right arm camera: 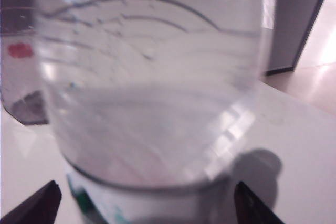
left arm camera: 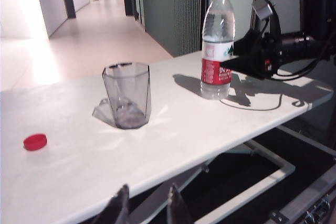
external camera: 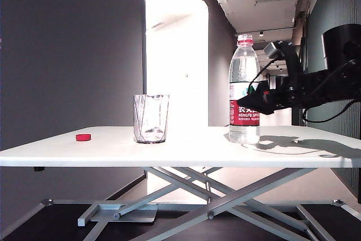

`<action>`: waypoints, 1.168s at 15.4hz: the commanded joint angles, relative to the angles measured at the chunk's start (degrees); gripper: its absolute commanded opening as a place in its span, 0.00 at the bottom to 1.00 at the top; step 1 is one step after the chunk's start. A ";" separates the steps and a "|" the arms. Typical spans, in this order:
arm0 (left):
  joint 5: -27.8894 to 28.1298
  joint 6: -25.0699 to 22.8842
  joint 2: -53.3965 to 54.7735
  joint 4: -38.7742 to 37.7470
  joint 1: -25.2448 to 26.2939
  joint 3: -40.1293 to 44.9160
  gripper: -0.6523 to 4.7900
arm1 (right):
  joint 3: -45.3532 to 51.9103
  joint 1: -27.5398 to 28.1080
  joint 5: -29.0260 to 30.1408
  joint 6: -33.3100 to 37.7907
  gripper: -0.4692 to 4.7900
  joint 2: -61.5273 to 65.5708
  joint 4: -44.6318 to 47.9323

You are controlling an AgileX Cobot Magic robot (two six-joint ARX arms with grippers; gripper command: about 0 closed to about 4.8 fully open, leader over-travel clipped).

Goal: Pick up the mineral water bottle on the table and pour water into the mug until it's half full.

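Right gripper (external camera: pixel 252 95): jaws spread wide, level with the label, one finger (right arm camera: pixel 37 205) on each side of the mineral water bottle (external camera: pixel 244 91); contact cannot be told, no squeeze visible. Bottle: one, upright, long axis vertical, uncapped, on the right of the table (external camera: pixel 186 153), directly ahead of this gripper; right arm far nearer. Left gripper (left arm camera: pixel 147 208): partly open, empty, at the near edge, well apart. Mug (external camera: pixel 150 118): one, left of bottle, apparently empty. Red cap (external camera: pixel 83 137): one, far left.
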State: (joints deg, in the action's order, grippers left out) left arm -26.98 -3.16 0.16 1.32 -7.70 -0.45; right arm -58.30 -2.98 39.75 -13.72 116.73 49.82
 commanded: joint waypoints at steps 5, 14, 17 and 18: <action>1.38 -1.36 0.04 0.00 0.00 -0.13 0.11 | -3.93 -1.79 -0.42 0.20 1.00 2.01 1.25; 2.69 -1.29 0.04 -0.07 -0.02 -0.13 0.11 | -7.32 -1.79 -1.53 2.25 1.00 3.61 1.03; 2.71 -1.29 0.04 -0.04 -0.02 -0.13 0.11 | -7.65 -1.79 -1.68 2.86 0.89 3.61 1.01; 2.71 -1.29 0.04 -0.04 -0.02 -0.13 0.11 | -7.67 -1.79 -1.70 3.02 0.88 3.61 0.94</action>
State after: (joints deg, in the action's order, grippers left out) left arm -24.25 -4.29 0.19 0.82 -7.70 -0.45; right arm -65.60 -4.82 38.52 -11.31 120.57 50.04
